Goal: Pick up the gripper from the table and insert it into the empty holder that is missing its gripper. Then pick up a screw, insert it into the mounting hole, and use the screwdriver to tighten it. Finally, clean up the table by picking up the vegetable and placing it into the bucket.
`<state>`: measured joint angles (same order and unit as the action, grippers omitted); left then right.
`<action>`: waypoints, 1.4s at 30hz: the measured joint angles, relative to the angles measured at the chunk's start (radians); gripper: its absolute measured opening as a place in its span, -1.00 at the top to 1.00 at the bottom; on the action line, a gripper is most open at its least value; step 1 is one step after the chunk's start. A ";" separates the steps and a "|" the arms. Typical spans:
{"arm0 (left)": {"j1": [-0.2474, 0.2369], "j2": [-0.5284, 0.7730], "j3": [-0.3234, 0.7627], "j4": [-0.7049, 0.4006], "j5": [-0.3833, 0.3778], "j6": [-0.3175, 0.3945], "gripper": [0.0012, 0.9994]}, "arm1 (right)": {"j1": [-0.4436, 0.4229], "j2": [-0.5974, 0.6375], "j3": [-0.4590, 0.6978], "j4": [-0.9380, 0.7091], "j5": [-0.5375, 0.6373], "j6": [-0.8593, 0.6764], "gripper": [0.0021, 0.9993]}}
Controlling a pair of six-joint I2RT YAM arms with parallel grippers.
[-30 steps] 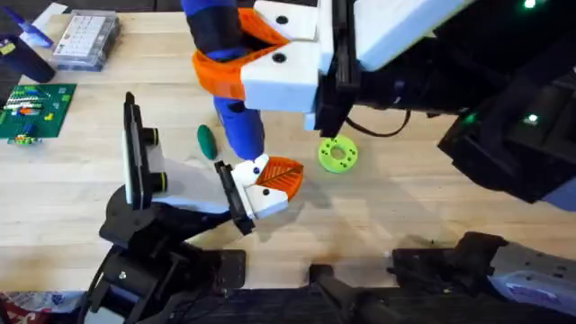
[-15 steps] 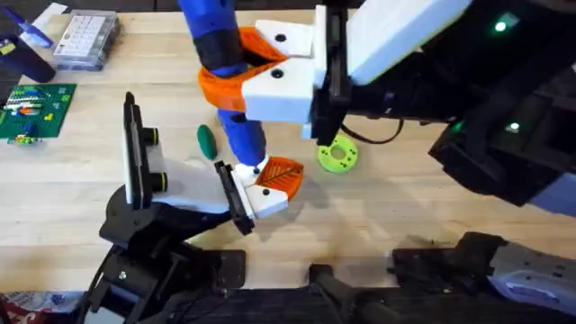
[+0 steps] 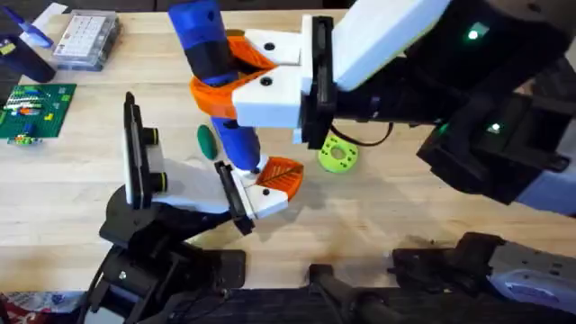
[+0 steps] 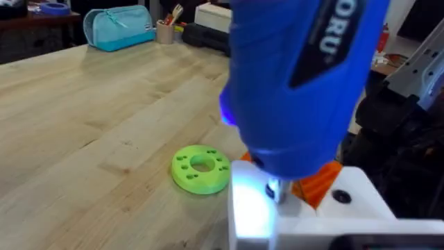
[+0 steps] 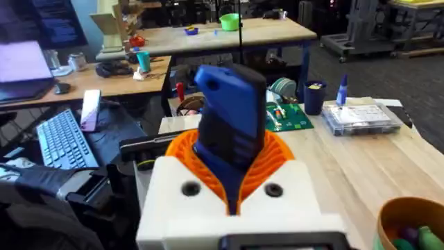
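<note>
My right gripper is shut on the blue screwdriver and holds it nearly upright. The screwdriver has its tip pressed on the white holder, lit at the contact spot. The orange ribbed gripper sits in that holder. The screw and the mounting hole are hidden under the tip. My left arm's black plate lies just left of the holder. The dark green vegetable rests on the table beside the screwdriver shaft. The yellow-orange bucket has green pieces inside.
A lime-green disc lies right of the holder. At the far left are a clear parts box and a green circuit board. A teal pouch stands at the table's far end.
The right arm has come down a little with the screwdriver, whose top now leans further left. The tip stays on the holder. The left arm has not moved.
</note>
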<state>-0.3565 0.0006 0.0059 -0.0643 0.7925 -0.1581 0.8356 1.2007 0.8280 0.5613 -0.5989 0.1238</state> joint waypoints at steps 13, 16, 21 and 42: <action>0.000 0.000 0.000 0.000 0.000 0.000 0.97 | -0.003 -0.001 0.000 0.001 0.000 -0.003 0.94; 0.000 0.000 0.000 0.000 0.000 0.000 0.97 | -0.004 -0.001 0.000 0.001 0.000 -0.015 0.94; 0.000 0.000 0.000 0.000 0.000 0.000 0.97 | -0.004 -0.001 0.000 0.002 0.000 -0.024 0.94; 0.000 0.000 0.000 0.000 0.000 0.000 0.97 | -0.006 -0.043 -0.001 0.043 -0.001 -0.020 0.94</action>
<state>-0.3565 0.0008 0.0059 -0.0643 0.7925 -0.1581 0.8299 1.1579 0.8268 0.6043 -0.5995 0.1042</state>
